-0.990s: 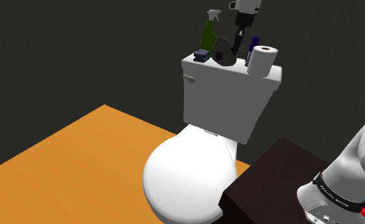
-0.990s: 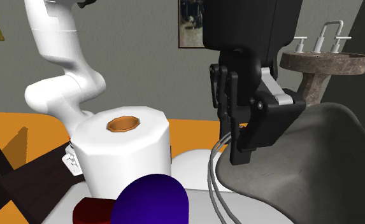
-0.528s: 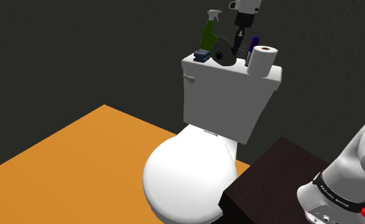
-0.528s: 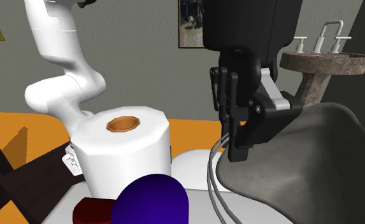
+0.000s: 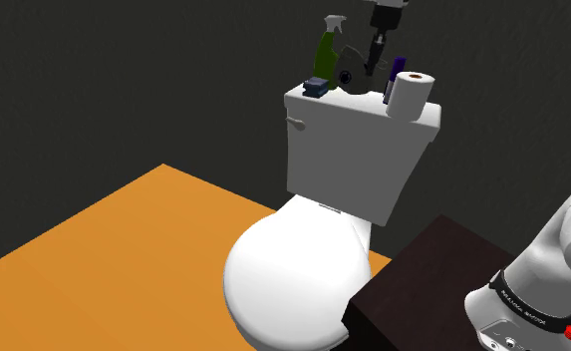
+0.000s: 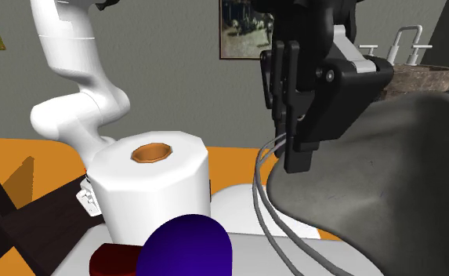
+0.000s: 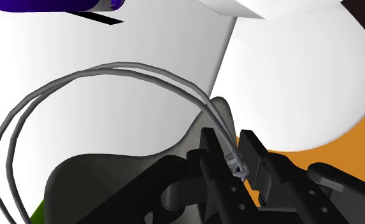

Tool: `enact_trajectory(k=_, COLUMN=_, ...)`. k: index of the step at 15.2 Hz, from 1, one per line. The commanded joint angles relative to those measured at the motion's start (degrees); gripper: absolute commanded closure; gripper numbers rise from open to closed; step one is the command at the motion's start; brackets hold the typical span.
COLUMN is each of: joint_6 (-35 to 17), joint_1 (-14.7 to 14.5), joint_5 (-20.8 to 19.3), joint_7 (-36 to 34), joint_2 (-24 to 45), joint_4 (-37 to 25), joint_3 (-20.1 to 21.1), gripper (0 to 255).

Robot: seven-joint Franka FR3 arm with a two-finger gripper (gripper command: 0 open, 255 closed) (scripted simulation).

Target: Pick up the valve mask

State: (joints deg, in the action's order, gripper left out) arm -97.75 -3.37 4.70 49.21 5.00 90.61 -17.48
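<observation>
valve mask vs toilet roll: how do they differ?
Colour: the valve mask is dark grey, the toilet roll white with an orange-brown core. Shape: the mask is a domed shell with thin looping straps; the roll is a plain cylinder. State: the gripper clasps the mask's edge; the roll stands upright, untouched. Both are at the top of the toilet tank.
</observation>
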Motion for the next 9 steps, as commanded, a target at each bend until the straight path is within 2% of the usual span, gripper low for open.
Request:
enact_trajectory(k=1, joint_6=1.71, joint_1=0.08, joint_5=0.11, joint_7=-0.01, joint_2=0.38, joint_4=-2.08, joint_3=-0.05, gripper=255)
enact_trajectory(k=9, joint_6=7.81, joint_1=0.48, joint_5=0.61, joint_7=-0.01, joint_2=1.99, joint_4=-9.71, joint_3=-0.23, gripper=255)
